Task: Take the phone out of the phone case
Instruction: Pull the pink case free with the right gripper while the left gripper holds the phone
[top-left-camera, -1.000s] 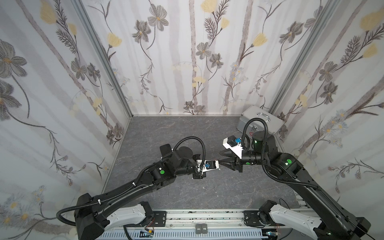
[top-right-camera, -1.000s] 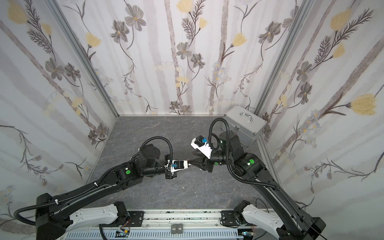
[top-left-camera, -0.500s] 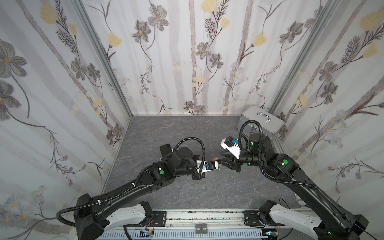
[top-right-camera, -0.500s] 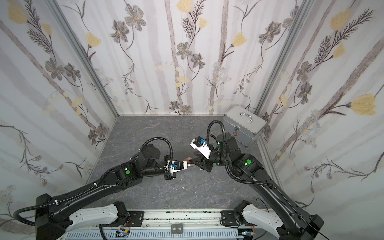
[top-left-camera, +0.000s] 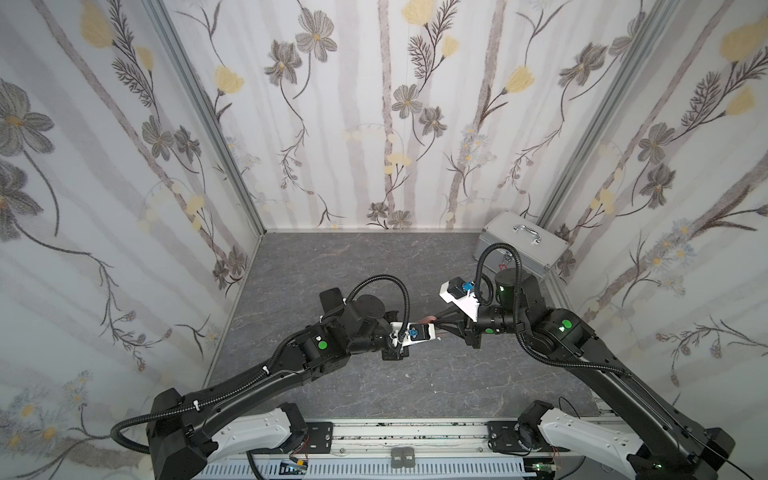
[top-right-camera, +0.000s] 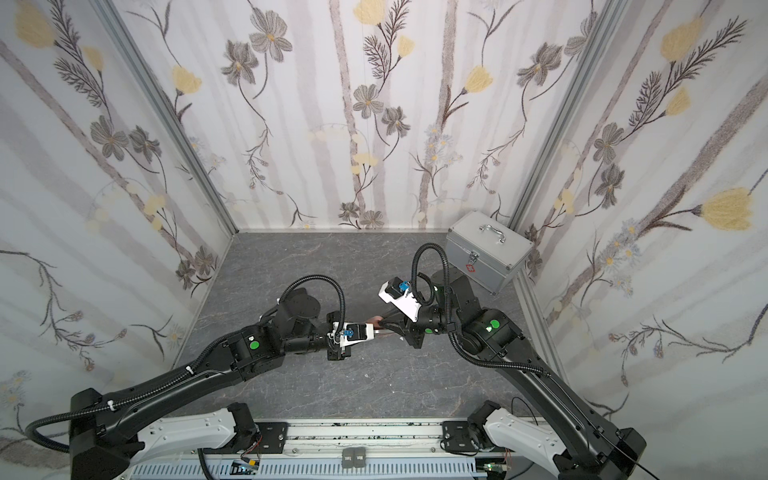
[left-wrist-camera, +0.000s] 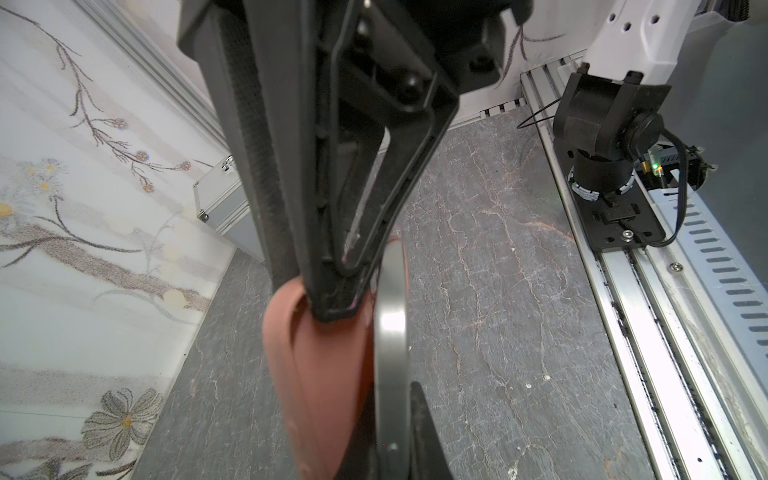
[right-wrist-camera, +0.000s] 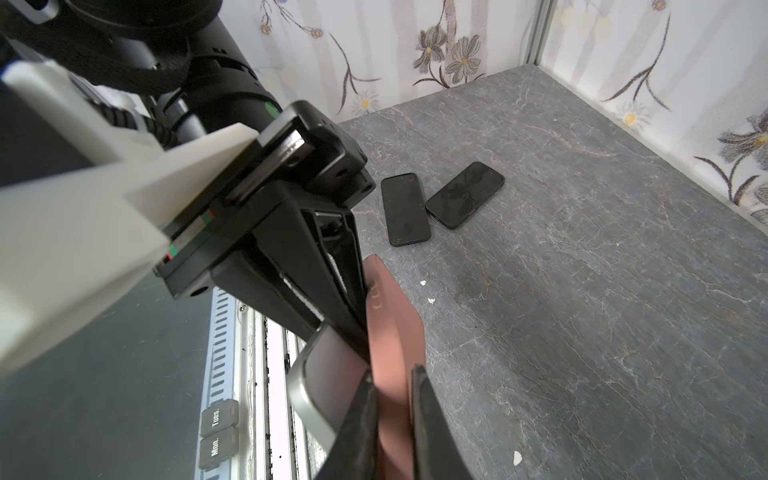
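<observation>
both grippers meet in mid-air over the middle of the table (top-left-camera: 374, 266), with the phone and case between them. your left gripper (right-wrist-camera: 349, 328) is closed on the phone (right-wrist-camera: 316, 374), at the end nearest that arm. your right gripper (left-wrist-camera: 332, 299) is clamped on the case (right-wrist-camera: 395, 324) alone: in the right wrist view one finger sits on each face of the pink wall, with the phone outside the pinch. the phone's long axis runs along the line from one gripper to the other, and the case bows off one flat side of it at the right gripper's end. so the next pull, i judge, belongs to the right arm: away from the phone's face first, then back along that axis. whether the case is seated at the left gripper's end you cannot tell from here. if the left grip slips, the phone may go with it.
</observation>
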